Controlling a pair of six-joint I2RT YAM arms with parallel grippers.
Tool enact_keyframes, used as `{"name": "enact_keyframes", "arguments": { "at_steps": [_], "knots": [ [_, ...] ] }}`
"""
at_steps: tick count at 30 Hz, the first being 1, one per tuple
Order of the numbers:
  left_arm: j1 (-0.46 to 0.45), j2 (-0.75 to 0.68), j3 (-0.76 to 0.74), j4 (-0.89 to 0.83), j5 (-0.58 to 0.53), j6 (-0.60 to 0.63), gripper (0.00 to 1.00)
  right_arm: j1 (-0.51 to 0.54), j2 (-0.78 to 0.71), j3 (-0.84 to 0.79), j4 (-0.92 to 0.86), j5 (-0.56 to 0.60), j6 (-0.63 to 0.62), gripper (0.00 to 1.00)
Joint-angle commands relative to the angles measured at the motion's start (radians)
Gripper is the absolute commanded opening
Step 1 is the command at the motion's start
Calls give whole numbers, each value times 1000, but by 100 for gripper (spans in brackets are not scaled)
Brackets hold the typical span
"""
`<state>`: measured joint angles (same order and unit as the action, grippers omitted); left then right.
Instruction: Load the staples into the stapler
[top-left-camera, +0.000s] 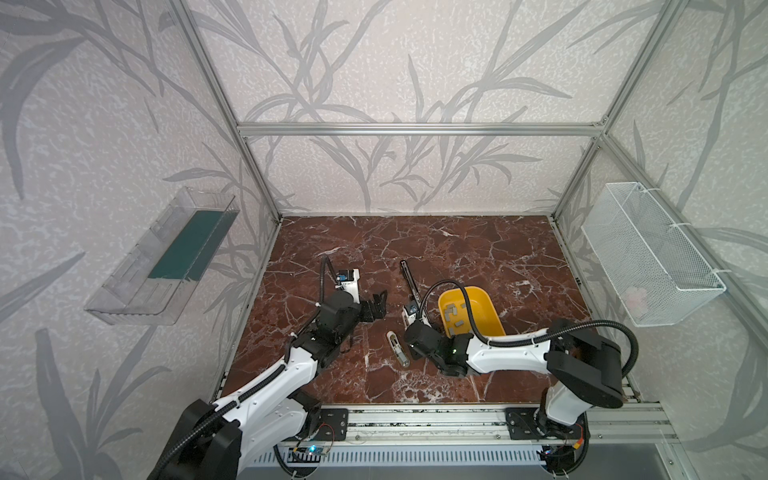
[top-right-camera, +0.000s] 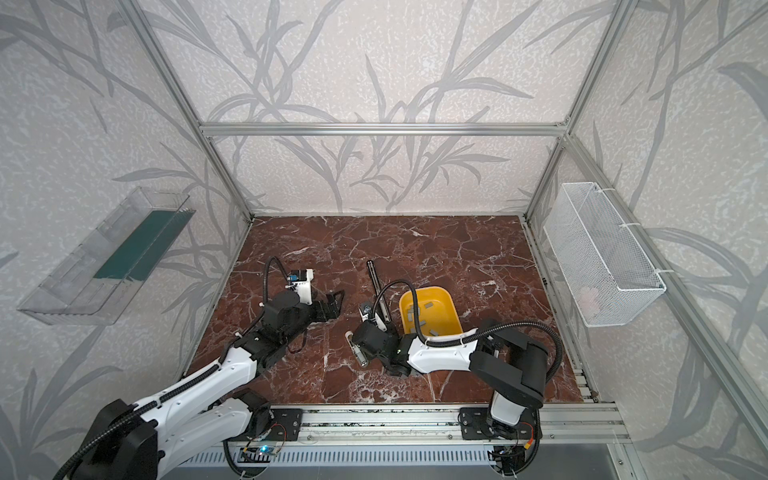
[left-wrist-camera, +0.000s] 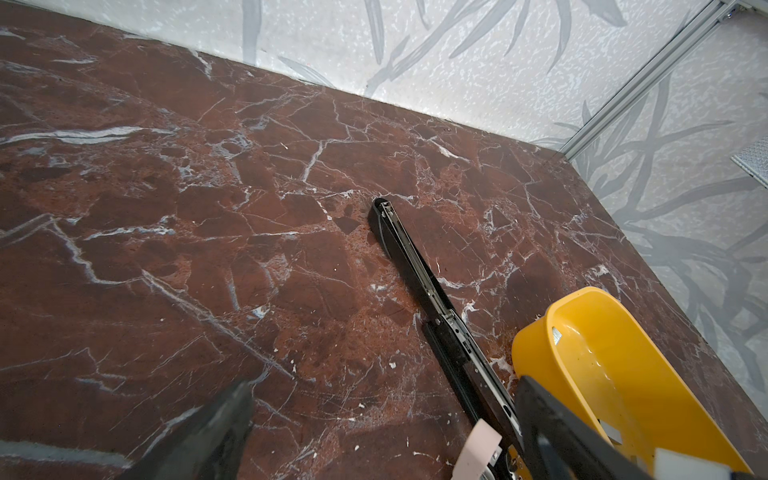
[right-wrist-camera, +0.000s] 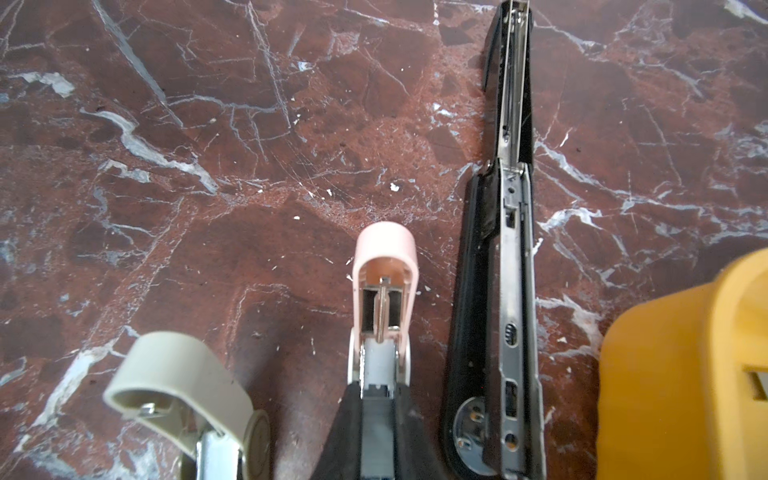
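Left arm: reaches from the front-left corner toward the tabletop centre, wrist bent, claw pointing right, held above the surface.
Left gripper: spread wide, empty.
Right arm: elbow folded near the front-right corner, forearm running left along the front edge, wrist turned toward the far edge, low.
Right gripper: narrow, clamped on the pink stapler; stapler lid swung open, spring rod showing.
Staples: loose in the yellow bin, right of centre.
Black stapler: opened flat at centre, between pink stapler and bin.
Grey stapler: front of centre, on the pink stapler's other side.
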<state>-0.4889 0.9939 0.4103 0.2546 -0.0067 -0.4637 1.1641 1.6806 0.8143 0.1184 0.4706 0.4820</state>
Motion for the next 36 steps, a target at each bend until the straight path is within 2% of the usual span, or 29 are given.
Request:
{"name": "enact_keyframes", "arguments": {
  "at_steps": [1,36],
  "knots": [
    [-1,-18,0,0,-15,6,98,-2,17,12,2,7,4,0],
    [-2,-17,-1,3,-12,5,98,-8,63,36,-26,-7,22,0]
  ]
}}
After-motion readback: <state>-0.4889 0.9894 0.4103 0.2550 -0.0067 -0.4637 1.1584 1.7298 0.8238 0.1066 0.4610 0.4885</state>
